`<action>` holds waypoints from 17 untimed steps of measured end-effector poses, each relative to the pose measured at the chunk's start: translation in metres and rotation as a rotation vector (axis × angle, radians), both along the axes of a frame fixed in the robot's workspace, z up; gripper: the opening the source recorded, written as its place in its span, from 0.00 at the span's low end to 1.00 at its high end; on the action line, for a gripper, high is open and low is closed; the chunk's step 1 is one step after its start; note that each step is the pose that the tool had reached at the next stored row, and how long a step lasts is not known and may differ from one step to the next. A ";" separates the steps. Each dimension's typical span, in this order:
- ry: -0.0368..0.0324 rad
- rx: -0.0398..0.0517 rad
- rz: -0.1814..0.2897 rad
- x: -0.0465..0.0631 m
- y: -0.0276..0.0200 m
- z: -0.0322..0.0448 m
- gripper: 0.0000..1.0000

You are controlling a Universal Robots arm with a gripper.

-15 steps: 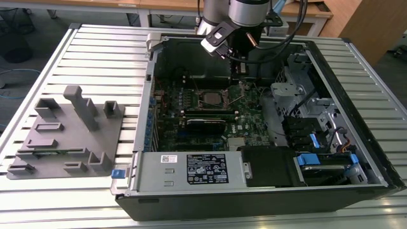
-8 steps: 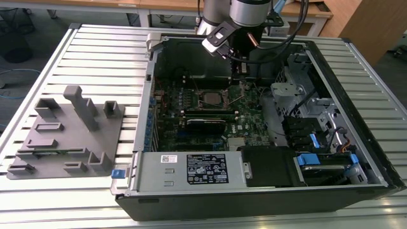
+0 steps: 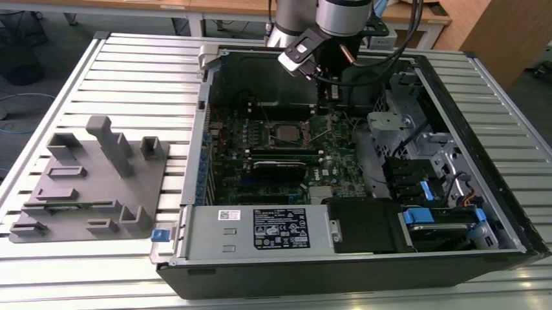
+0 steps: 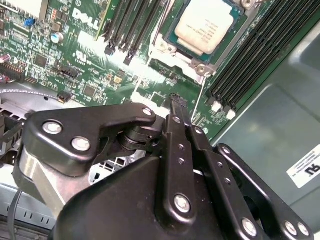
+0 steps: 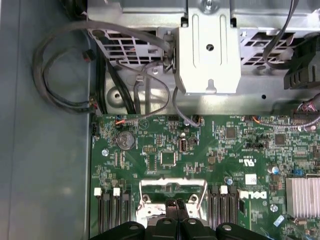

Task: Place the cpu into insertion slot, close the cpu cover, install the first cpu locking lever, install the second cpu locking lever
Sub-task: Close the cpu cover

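An open computer case lies on the slatted table. The cpu (image 4: 206,24), a pale silver square, sits in the insertion slot (image 3: 287,134) on the green board. The cpu cover (image 4: 167,46) lies as a silvery frame around the chip. A thin wire lever (image 4: 200,97) runs out from the socket's corner. My gripper (image 4: 175,100) is shut, with nothing seen between its black fingers, its tips just beside the socket and close to that lever. In the exterior view my gripper (image 3: 324,106) hangs over the board on the socket's right side. In the first wrist view the fingertips (image 5: 170,203) meet at the socket's silvery rim (image 5: 172,184).
Black memory slots (image 4: 250,65) flank the socket. A metal bracket (image 5: 210,55) and looped cables (image 5: 65,65) lie beyond the board, and a finned heatsink (image 5: 302,195) sits on it. A grey fixture block (image 3: 86,181) stands on the table at the exterior view's left. The power supply (image 3: 276,229) fills the case's near side.
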State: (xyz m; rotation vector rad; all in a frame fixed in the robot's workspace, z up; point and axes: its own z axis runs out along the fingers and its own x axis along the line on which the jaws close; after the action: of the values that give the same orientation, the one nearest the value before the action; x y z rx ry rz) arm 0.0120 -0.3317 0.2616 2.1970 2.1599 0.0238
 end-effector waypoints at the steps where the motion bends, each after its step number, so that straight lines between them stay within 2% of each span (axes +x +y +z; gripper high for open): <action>1: 0.0000 0.0000 0.000 0.001 0.0000 0.0000 0.11; 17: 0.0000 0.0001 0.000 0.019 0.0000 -0.0001 0.11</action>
State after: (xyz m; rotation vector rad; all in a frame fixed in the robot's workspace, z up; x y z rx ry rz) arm 0.0309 -0.3316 0.2616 2.1971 2.1599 0.0240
